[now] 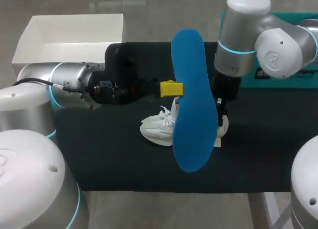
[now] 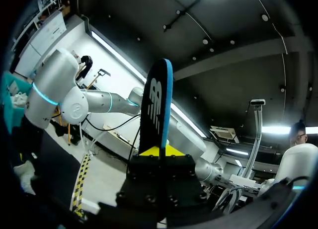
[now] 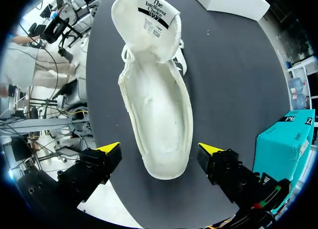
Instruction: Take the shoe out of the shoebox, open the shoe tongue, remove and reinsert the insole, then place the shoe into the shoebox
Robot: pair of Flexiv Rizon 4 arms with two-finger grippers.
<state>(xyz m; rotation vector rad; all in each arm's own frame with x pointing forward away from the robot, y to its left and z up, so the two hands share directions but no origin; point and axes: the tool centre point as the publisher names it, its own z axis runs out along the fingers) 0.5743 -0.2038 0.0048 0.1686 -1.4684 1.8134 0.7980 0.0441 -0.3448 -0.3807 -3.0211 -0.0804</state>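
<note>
The left gripper [image 1: 171, 88] is pinching the blue insole [image 1: 191, 105] at its edge. It holds it in the middle of the frame, above the dark worktop [image 1: 109, 154], long axis running from upper centre to lower centre. In the left wrist view the insole stands edge-on between the fingers, which press it from both sides. The white shoe [image 1: 158, 127] lies on the worktop under it, partly hidden by it. The right gripper [image 3: 159, 149] hangs over the heel end with its fingers [image 3: 110, 149] spread, one on each side of the heel, and seemingly touching neither side.

The insole is out, so I judge that the step in hand is putting it back. To do that well, the insole's toe end should probably tip down and go in first through the throat. The tongue [image 3: 145, 15] is already folded forward there, which leaves the mouth wide. After that, the heel end can be laid down last so nothing curls. The right fingers could close lightly on the heel to stop the shoe sliding. The main risk looks like the insole buckling against the laces or the shoe skating forward.

The shoe's inside shows only its bare white lining. The white shoebox [image 1: 30, 40] sits open at the upper left of the frame, and only its white floor and walls show. A teal box [image 3: 283, 144] stands beside the right gripper, but I cannot tell what it contains.
</note>
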